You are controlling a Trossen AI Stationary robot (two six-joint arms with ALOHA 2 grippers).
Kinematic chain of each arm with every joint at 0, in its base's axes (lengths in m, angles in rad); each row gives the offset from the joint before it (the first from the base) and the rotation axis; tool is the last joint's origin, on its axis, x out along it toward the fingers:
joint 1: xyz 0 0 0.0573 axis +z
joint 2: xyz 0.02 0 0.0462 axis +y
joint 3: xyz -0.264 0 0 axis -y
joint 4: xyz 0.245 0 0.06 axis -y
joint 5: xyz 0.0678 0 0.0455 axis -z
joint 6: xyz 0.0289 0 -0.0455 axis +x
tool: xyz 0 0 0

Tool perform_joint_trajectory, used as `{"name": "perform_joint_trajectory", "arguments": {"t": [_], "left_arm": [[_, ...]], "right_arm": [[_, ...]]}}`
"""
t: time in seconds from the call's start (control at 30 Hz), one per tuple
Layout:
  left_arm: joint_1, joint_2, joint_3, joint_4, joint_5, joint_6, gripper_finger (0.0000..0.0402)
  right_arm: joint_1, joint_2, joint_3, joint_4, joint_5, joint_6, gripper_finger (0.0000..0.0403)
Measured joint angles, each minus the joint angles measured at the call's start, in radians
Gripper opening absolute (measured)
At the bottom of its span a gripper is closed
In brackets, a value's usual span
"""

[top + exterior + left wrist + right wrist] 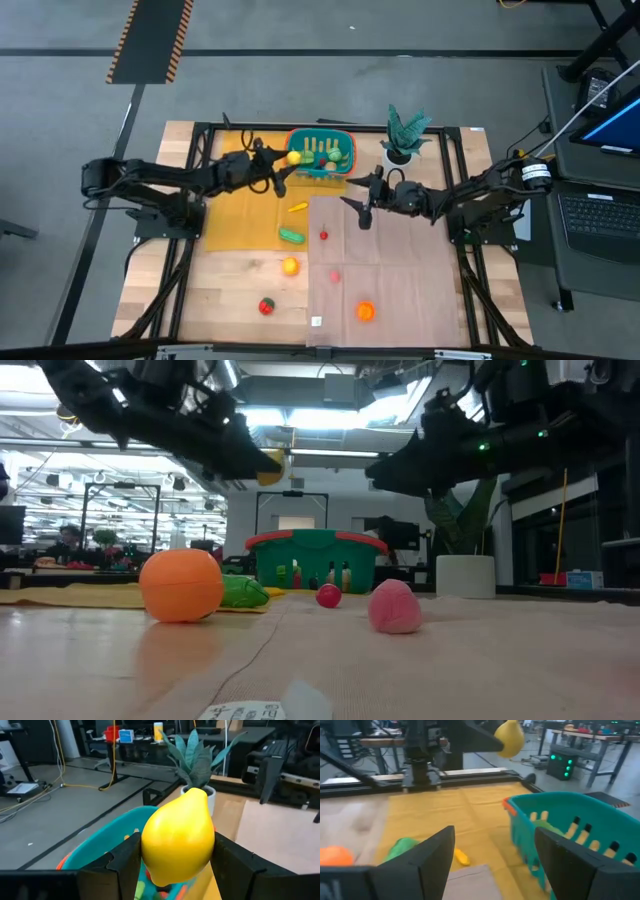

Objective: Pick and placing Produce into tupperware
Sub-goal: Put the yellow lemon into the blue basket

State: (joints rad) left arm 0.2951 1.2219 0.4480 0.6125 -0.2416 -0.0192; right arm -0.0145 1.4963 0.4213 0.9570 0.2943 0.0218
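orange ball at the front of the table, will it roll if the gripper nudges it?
Probably. The orange ball looks round and smooth, resting on flat mat, so a sideways nudge likely sends it rolling. It seems a hollow plastic toy, so likely light and stiff.

A robotics lab or workshop: beyond the left gripper (262, 464) stretch ceiling strip lights (300, 420), workbenches (590, 737) and floor cables (60, 770).

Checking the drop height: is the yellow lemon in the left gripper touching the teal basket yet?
Apart. In the low view the lemon, held in the left gripper, hangs well above the basket, with open background between them.
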Motion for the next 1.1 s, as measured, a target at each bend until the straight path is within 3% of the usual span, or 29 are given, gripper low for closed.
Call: {"name": "perform_joint_trajectory", "arguments": {"t": [0.13,0.33,0.73,0.97,1.1], "left_arm": [[0.087,0.078,0.005,0.093,0.112,0.005,0.0196],[0.180,0.205,0.088,0.107,0.227,0.009,0.0196],[0.257,0.365,0.278,0.096,0.306,0.038,0.0196],[0.288,0.372,0.377,-0.127,0.346,0.084,0.0196],[0.288,0.372,0.463,-0.330,0.346,0.149,0.0196]], "right_arm": [[-0.063,0.000,0.000,0.001,-0.063,0.002,0.0275],[-0.114,0.000,0.000,0.003,-0.113,0.003,0.0275],[-0.141,0.000,0.000,0.003,-0.144,0.003,0.0275],[-0.189,0.000,0.000,-0.003,-0.389,0.049,0.0275],[-0.212,0.000,0.000,-0.023,-0.464,0.049,0.0275]]}}
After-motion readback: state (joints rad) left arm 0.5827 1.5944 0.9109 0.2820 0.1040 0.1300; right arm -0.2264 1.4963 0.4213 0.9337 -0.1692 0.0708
